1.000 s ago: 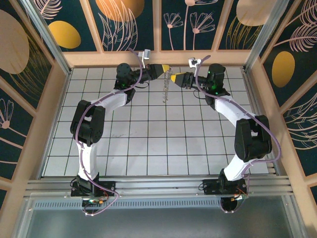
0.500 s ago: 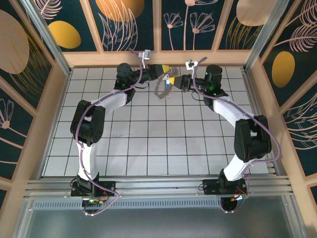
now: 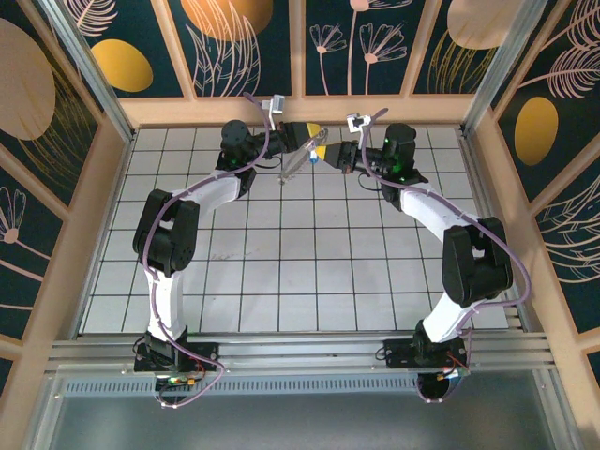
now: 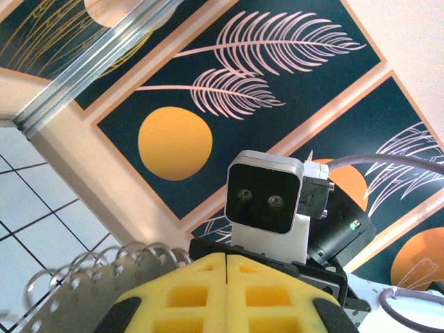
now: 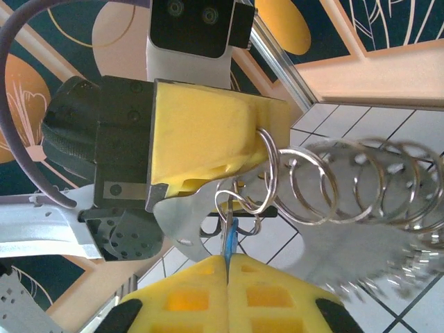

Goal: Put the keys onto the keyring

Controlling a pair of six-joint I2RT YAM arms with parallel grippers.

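Note:
The keyring (image 3: 298, 159), a silvery chain of small rings, hangs slanting from my left gripper (image 3: 317, 131), which is shut on its top end near the back wall. In the right wrist view the rings (image 5: 276, 163) trail out from the left gripper's yellow finger (image 5: 201, 139). My right gripper (image 5: 227, 257) is shut on the small blue-headed key (image 5: 229, 239). Its silver blade points up into a small ring just below the left finger. In the top view the right gripper (image 3: 327, 153) nearly touches the left one. The left wrist view has the left gripper (image 4: 227, 255) shut, with chain rings (image 4: 83, 295) beside it.
Both arms reach over the white tiled floor (image 3: 300, 262) to the back middle. The wooden back wall (image 3: 300, 111) stands close behind the grippers. The right wrist's camera (image 4: 267, 194) faces the left wrist closely.
My right gripper has moved left, close up to the left gripper. The chain, hanging straight down a second ago, now swings slanted to the left and blurs with motion.

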